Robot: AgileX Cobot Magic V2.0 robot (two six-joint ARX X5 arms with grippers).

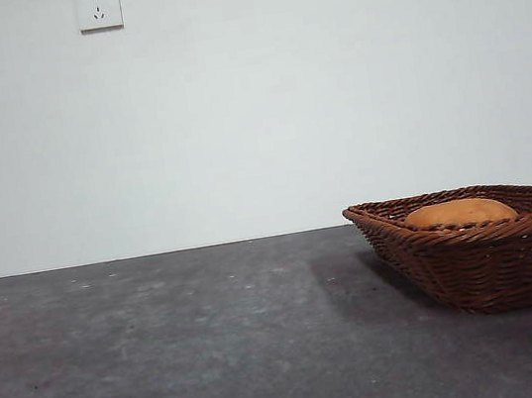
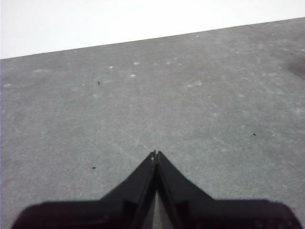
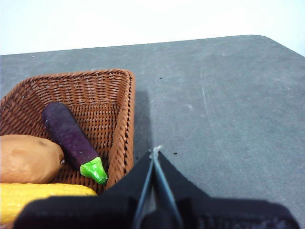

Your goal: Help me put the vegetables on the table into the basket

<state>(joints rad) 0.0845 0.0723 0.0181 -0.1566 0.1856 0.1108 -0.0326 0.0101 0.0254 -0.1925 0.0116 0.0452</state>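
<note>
We are looking across the flat dark grey matte table [image 1: 169, 354], which is filling the lower part of the front view under a plain white wall [image 1: 233, 114] carrying two white wall sockets [image 1: 98, 7]. At the right edge of that view the shallow reddish-brown woven wicker basket [image 1: 486, 266] is sitting on the table, running out of frame. In the right wrist view we are seeing all three vegetables lying inside it. The large smooth orange-brown potato [image 3: 26, 157] is resting at the left of that picture, and its top is showing above the rim in the front view. The yellow corn cob [image 3: 43, 198] is lying just beside the potato at the lower left. The small dark purple eggplant with the bright green cap [image 3: 71, 138] is lying slantwise on the basket floor, next to the potato. The right gripper [image 3: 155, 153] is hanging over bare table just beside the basket's rim, its jaws pressed together and holding nothing. The left gripper [image 2: 156, 155] is hanging over bare table too, its jaws likewise pressed together and holding nothing.
</note>
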